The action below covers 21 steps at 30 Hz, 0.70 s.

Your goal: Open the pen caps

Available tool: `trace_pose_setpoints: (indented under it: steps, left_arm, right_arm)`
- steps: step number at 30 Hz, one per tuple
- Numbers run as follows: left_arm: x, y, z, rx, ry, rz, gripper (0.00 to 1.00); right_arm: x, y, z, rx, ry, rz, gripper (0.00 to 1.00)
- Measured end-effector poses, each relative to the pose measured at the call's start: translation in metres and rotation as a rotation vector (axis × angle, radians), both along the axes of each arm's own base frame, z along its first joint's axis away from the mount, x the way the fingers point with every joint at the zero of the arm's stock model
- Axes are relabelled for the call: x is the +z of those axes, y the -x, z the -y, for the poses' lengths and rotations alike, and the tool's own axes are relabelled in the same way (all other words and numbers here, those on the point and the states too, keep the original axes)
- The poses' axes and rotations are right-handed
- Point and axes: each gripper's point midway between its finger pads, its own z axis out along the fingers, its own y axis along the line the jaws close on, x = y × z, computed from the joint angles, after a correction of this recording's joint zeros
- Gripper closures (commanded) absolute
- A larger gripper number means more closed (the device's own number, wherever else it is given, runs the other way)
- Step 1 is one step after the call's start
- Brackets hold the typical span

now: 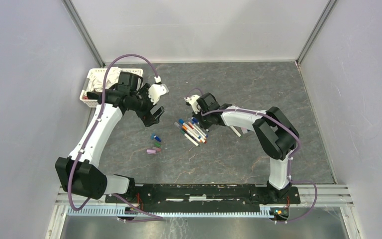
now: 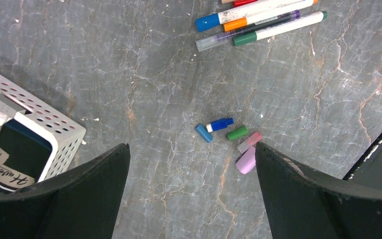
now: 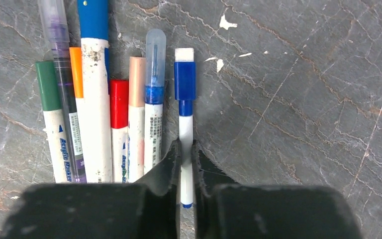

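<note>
My right gripper [image 3: 186,149] is shut on the white barrel of a pen with a blue cap [image 3: 185,82], near the pen's tail. This pen lies at the right of a row of capped pens [image 3: 94,99] with green, orange, blue, red and peach caps. In the top view the right gripper [image 1: 202,123] is over the pens [image 1: 191,132]. Several loose pen caps [image 2: 237,133], blue, green, pink and lilac, lie together on the table [image 1: 154,143]. My left gripper [image 2: 191,149] is open and empty above the table, the caps just beyond its right finger [image 2: 298,199]. In the top view it [image 1: 154,115] hangs above and left of the pens.
A white perforated basket [image 1: 87,94] with cloths stands at the back left, close to the left arm, and it shows at the left in the left wrist view [image 2: 54,129]. One more white pen [image 1: 236,131] lies under the right forearm. Grey walls enclose the table.
</note>
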Motion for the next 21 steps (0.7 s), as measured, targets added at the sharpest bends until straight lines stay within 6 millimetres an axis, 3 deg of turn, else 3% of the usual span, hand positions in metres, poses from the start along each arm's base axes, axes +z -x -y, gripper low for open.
trace_pose_setpoints:
  steps: [1, 7, 12, 16, 21]
  left_arm:
    - [-0.002, 0.001, 0.000, -0.001, 0.000, -0.006, 0.00]
    - [-0.020, 0.015, 0.007, -0.044, 0.030, -0.065, 0.00]
    - [-0.023, 0.027, 0.015, -0.121, 0.066, -0.073, 0.00]
    - [-0.018, 0.033, 0.023, -0.195, 0.100, -0.055, 0.00]
    - [-0.015, 0.047, 0.036, -0.318, 0.153, -0.032, 0.00]
  right_arm:
    - [0.000, 0.000, 0.000, -0.001, 0.001, 0.001, 1.00]
    - [0.011, -0.005, 0.010, -0.022, 0.006, 0.014, 1.00]
    - [0.059, -0.001, 0.002, 0.010, -0.102, 0.046, 1.00]
    - [0.099, 0.020, -0.025, 0.132, -0.260, -0.006, 1.00]
    - [0.114, 0.061, -0.053, 0.292, -0.404, -0.156, 1.00]
